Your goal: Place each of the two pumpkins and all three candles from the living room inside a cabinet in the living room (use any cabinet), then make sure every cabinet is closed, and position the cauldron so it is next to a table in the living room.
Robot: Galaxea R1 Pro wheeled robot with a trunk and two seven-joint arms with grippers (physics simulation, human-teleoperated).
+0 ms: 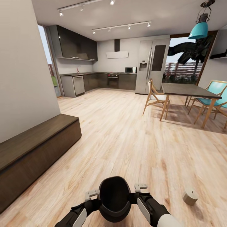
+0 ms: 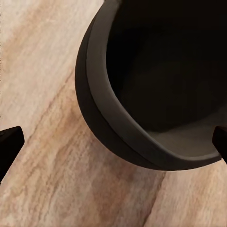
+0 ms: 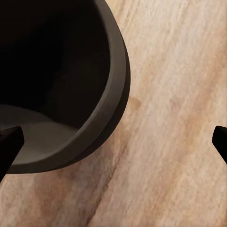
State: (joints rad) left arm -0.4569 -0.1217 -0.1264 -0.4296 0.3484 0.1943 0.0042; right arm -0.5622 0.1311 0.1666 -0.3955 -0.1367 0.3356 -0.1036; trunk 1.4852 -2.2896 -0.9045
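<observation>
A wide stretch of bare wooden floor (image 1: 126, 138) is seen ahead, open as far as the kitchen units at the back. The long dark cabinet (image 1: 34, 151) is set against the left wall; its front panels are seen flush, and its near end is cut off by the picture's edge. At the right, the dining worktop (image 1: 189, 90) is ringed by chairs (image 1: 156, 96), the far ones cropped by the frame. The cauldron (image 1: 114, 198) is carried low in front of the trunk, between the two arms, its dark inside hard to read. The left hand (image 1: 91, 195) is placed at its left flank and the right hand (image 1: 140, 187) at its right flank; whether the rim is pinched cannot be told. In both wrist views only dark fingertips (image 2: 10, 142) at the picture's edges are caught, with the cauldron's rim beside them over the floor. A small beige cylinder (image 1: 190, 195), tipped on the floor, is seen near the right arm; what it is cannot be told.
</observation>
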